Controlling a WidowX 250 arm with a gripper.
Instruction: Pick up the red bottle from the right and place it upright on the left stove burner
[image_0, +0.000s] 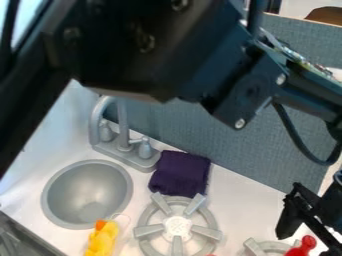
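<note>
My fingers (309, 236) stand apart at the lower right of the frame, with nothing clearly gripped. Just by them, at the bottom edge, is a red knobbed thing (306, 243); I can't tell whether I touch it. I judge it light, stiff and a little slippery, best pinched below its rounded top. Farther left sits a grey burner (177, 226), then a yellow toy (102, 240), probably light. Behind the burner lies a dark purple cloth (180, 173), likely soft; farther off, the sink (87, 192) and faucet (123, 132).
</note>
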